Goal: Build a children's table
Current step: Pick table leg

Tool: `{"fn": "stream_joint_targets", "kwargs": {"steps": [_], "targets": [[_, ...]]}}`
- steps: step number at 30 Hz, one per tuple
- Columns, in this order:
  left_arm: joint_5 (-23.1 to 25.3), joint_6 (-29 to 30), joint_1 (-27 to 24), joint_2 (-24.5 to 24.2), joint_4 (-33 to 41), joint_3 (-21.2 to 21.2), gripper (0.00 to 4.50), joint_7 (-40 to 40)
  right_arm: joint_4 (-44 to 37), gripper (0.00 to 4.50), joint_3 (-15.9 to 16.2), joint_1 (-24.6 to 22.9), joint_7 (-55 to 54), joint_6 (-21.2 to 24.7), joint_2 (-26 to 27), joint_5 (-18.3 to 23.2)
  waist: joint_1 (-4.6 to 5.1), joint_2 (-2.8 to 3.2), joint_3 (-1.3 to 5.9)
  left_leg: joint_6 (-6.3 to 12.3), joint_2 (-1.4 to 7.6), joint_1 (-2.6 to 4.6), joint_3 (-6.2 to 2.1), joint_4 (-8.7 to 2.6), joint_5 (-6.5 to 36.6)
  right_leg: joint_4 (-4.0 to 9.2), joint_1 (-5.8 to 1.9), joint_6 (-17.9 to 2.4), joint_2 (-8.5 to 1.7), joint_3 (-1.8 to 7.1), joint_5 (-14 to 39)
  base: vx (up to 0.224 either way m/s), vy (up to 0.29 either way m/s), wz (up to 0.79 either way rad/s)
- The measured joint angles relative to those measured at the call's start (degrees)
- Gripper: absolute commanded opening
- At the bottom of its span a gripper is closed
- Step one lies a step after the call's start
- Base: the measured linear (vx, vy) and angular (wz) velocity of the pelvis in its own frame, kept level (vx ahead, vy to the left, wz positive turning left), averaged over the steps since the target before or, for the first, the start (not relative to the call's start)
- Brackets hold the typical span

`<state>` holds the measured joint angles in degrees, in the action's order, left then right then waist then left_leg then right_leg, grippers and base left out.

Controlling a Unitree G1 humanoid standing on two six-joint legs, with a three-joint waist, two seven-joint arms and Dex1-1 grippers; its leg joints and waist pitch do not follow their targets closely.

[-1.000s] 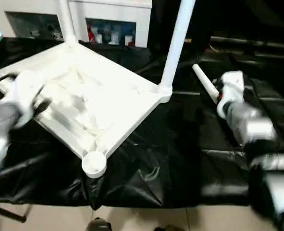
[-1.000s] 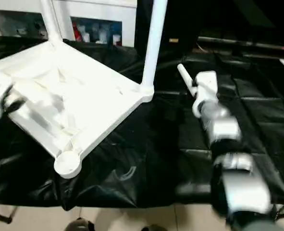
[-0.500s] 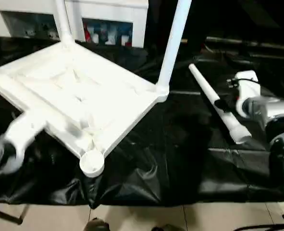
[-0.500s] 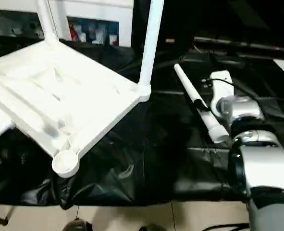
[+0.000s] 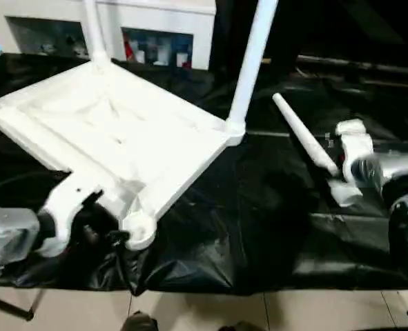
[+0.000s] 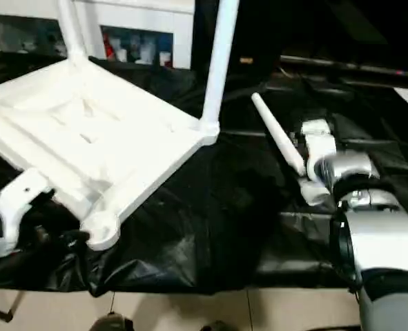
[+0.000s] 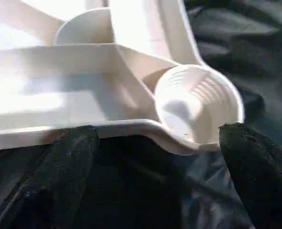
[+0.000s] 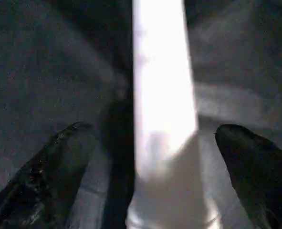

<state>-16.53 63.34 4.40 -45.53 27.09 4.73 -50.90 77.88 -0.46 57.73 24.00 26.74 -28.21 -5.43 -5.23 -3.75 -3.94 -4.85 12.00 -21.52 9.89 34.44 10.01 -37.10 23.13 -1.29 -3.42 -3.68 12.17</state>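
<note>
1. Here the white table top [image 5: 114,138] lies upside down on the black-draped surface [image 5: 259,227], ribbed underside up, over the surface's left half and reaching toward its front edge.
2. Two white legs stand upright in its sockets: one [image 5: 252,62] at the corner nearest the middle of the surface, another [image 5: 93,31] at the far corner.
3. The near corner socket [image 7: 198,107] is open, and it sits close to the surface's front edge.
4. The left gripper [image 7: 160,167] is released, its two black fingers [image 7: 59,167] spread wide on either side of that near corner, with the socket rim just beside one fingertip; whether it touches I cannot tell.
5. A loose leg [image 5: 307,148] lies flat on the right half of the surface, slanting from the back toward the front right.
6. The right gripper [image 8: 155,176] is likewise released, its fingers [image 8: 255,167] standing apart on either side of the lying leg's wider end, not clamped on it.
7. White cabinets [image 5: 169,27] stand behind the surface's far edge.
</note>
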Motion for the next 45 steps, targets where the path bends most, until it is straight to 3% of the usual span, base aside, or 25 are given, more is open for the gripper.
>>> {"fn": "stream_joint_targets", "kwargs": {"steps": [4, 13, 24, 29, 33, 37, 40, 42, 45], "targets": [[-1.5, -0.3, 0.0, 0.0, 1.8, 1.3, 4.49, -0.5, 0.0, 4.5, 0.3, -0.5, 0.1, 0.4, 0.0, -0.3, -0.11, -0.02, 0.01, 0.0, 0.0, 0.0, -0.01, 0.02, 0.0, 0.0, -0.01, 0.0, 0.0, -0.01, 0.0, 0.0, 0.0, 0.0], [-6.1, -1.3, -0.3, -2.5, 4.2, 6.6, 4.5, -3.7, 0.6, 3.71, 0.9, -1.8, 1.4, 2.0, 0.0, -1.7, -0.11, -0.23, 0.07, 0.0, 0.01, 0.01, 0.02, 0.03, 0.0, -0.01, -0.02, 0.0, 0.0, -0.01, 0.0, 0.0, 0.0, 0.0], [-8.2, -2.2, -0.3, -3.6, 4.8, 6.7, 4.5, -5.0, 0.6, 2.78, 1.0, -2.2, 2.6, 3.3, -0.2, -2.1, -0.71, -0.6, 0.19, 0.0, 0.01, 0.01, 0.06, 0.04, 0.0, -0.01, -0.02, 0.0, 0.0, -0.01, 0.0, 0.0, 0.0, 0.0], [-5.9, -7.8, 4.0, 0.4, 3.0, 5.8, 4.5, 0.3, 0.6, 2.67, -0.6, -3.2, 1.6, 3.3, -0.5, -1.6, -1.29, -0.88, 0.34, -0.02, 0.01, 0.05, 0.04, 0.07, 0.0, -0.03, -0.09, 0.0, 0.01, -0.01, 0.0, 0.0, 0.0, 0.0], [-4.3, -11.7, 7.3, 4.6, 0.2, 4.9, 4.5, 3.9, 0.6, 2.66, -3.6, -3.9, -0.5, 2.9, -0.9, 0.5, -1.34, -0.87, 0.36, -0.03, 0.0, 0.06, 0.02, 0.13, 0.0, -0.04, -0.14, 0.0, 0.0, 0.0, -0.1, 0.0, 0.0, 0.0], [-3.2, -16.2, 13.9, 10.5, -5.4, 0.9, 4.5, 6.8, -0.1, 2.66, -8.8, -5.9, -4.4, -0.8, -0.7, 5.2, -1.33, -0.58, 0.34, -0.06, -0.01, 0.12, -0.04, 0.24, 0.0, -0.03, -0.24, 0.0, 0.0, 0.01, -0.2, 0.0, 0.0, 0.0], [-0.2, -20.4, 18.8, 16.8, -12.1, -1.2, 4.5, 12.2, -0.8, 2.66, -12.7, -7.6, -6.8, -6.7, 0.2, 8.2, -1.21, -0.1, 0.26, -0.09, -0.01, 0.12, -0.02, 0.34, -0.1, -0.05, -0.22, 0.0, 0.01, 0.03, -0.4, 0.0, 0.0, 0.0], [0.1, -18.6, 21.3, 17.7, -14.7, -3.0, 4.5, 13.2, -1.2, 2.66, -14.0, -8.0, -7.3, -9.0, 1.2, 9.6, -0.87, 0.17, 0.28, -0.13, -0.01, 0.12, -0.04, 0.33, -0.1, -0.08, -0.18, 0.0, 0.03, 0.03, -0.4, 0.0, 0.0, 0.0], [0.6, -19.1, 26.4, 23.2, -21.5, -4.4, 4.5, 14.8, -3.8, 2.66, -19.0, -11.2, -7.6, -17.4, 2.5, 13.5, -1.03, 0.78, 0.35, -0.1, -0.03, 0.08, -0.01, 0.34, -0.1, -0.02, -0.17, 0.0, 0.02, 0.04, -0.4, 0.0, 0.0, 0.0]]}}
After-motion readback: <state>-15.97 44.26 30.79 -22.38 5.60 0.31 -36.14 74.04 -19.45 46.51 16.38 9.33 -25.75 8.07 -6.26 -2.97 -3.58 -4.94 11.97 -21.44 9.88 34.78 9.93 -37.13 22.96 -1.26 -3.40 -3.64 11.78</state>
